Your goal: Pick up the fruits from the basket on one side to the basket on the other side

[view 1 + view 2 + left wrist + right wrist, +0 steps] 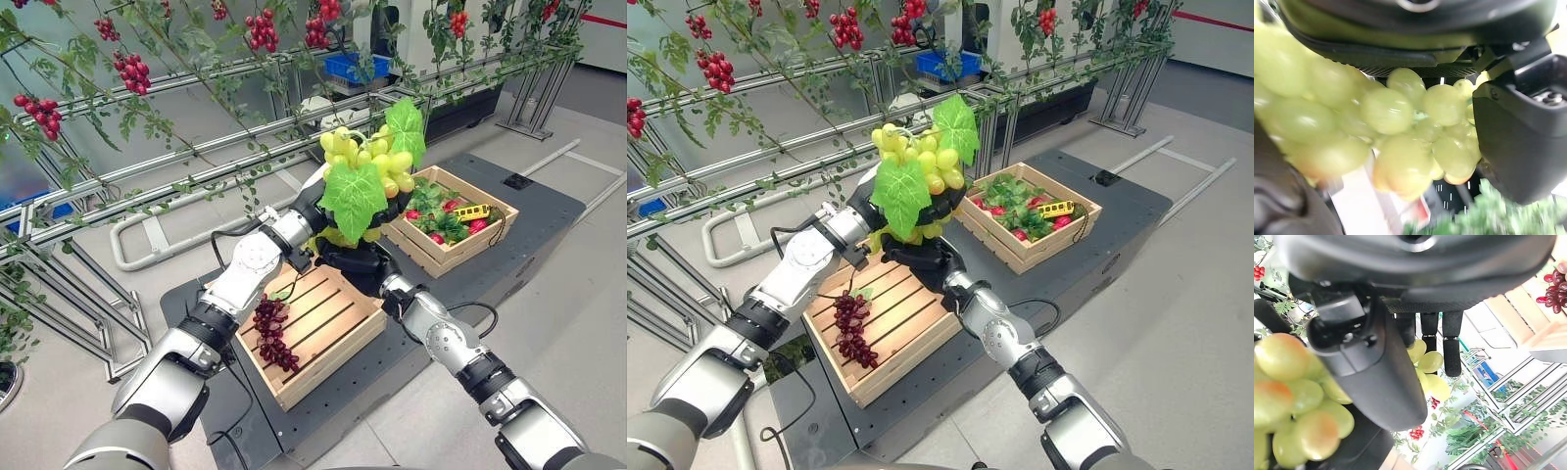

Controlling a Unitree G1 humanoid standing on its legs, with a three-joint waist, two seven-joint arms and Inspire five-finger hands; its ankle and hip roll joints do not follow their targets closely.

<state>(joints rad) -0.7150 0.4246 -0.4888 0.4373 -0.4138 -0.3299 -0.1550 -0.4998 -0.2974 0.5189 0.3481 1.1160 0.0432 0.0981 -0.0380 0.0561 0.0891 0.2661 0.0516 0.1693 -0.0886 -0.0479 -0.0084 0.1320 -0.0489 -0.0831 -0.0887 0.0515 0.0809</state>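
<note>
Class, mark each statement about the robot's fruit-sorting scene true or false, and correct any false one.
1. Both hands hold the bunch of green grapes with large green leaves. True: the left hand and right hand both grip it.
2. The green grapes rest inside a crate. False: they are lifted above both crates.
3. A bunch of dark red grapes lies in the near slatted wooden crate. True.
4. The far wooden crate holds nothing. False: it contains red fruits, green leaves and a yellow item.
5. The dark red grapes lie in the far crate. False: they are in the near one.
</note>
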